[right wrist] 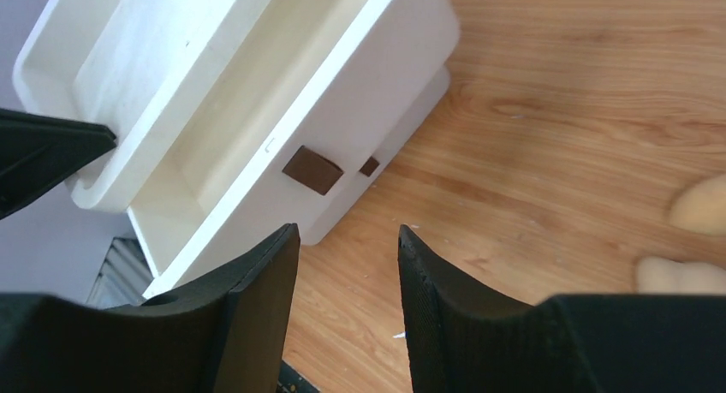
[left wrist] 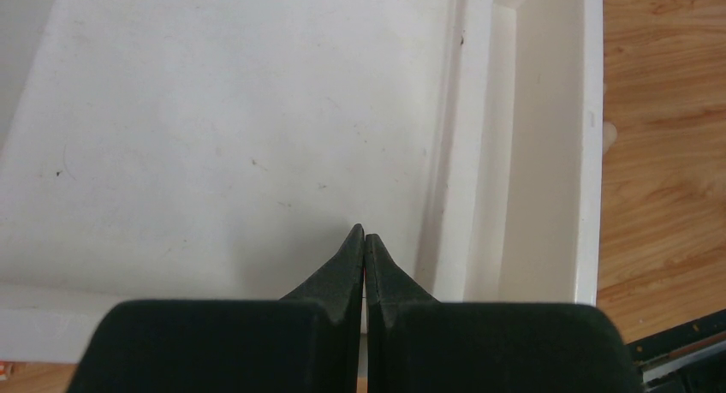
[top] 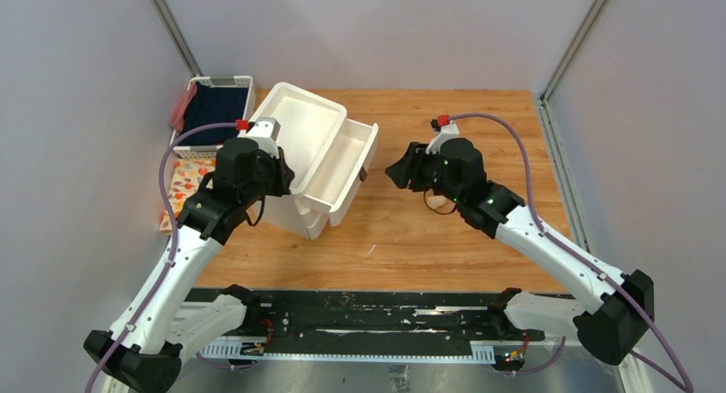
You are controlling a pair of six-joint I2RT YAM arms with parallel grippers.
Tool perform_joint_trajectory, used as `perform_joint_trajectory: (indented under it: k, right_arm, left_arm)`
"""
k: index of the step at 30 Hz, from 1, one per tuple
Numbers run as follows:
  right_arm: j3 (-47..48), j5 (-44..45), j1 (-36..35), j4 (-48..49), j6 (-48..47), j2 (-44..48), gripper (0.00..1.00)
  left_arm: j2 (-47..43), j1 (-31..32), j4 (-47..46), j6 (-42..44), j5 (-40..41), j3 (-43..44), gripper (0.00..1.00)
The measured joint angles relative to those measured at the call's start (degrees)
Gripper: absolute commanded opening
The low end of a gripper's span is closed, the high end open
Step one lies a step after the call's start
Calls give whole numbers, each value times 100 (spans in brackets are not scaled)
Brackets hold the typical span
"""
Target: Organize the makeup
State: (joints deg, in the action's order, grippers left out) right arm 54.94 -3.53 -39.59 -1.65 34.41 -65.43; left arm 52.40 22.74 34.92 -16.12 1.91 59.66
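A small beige gourd-shaped sponge lies on the wooden table, partly hidden under my right arm. It also shows at the right edge of the right wrist view. My right gripper is open and empty. It hovers above the table to the right of the pulled-out top drawer, facing its brown knob. The drawer's inside looks empty. My left gripper is shut on nothing and sits over the white top of the drawer box. The black sticks and the reddish-brown stick are out of view.
A white basket with dark blue cloth stands at the back left, with a patterned sheet in front of it. The big white box stands left of centre. Grey walls close in the table on three sides.
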Motion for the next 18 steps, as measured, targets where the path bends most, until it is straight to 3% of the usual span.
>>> perform_joint_trajectory:
  k: [7,18]
  right_arm:
    - [1080,1379,17,-1954,-485,-210,53]
    - [1958,1707,442,-3464,-737,-2806,52]
  left_arm:
    - [28,0,-26,-2,-4,0,0]
    - [61,0,-74,-20,-20,0,0]
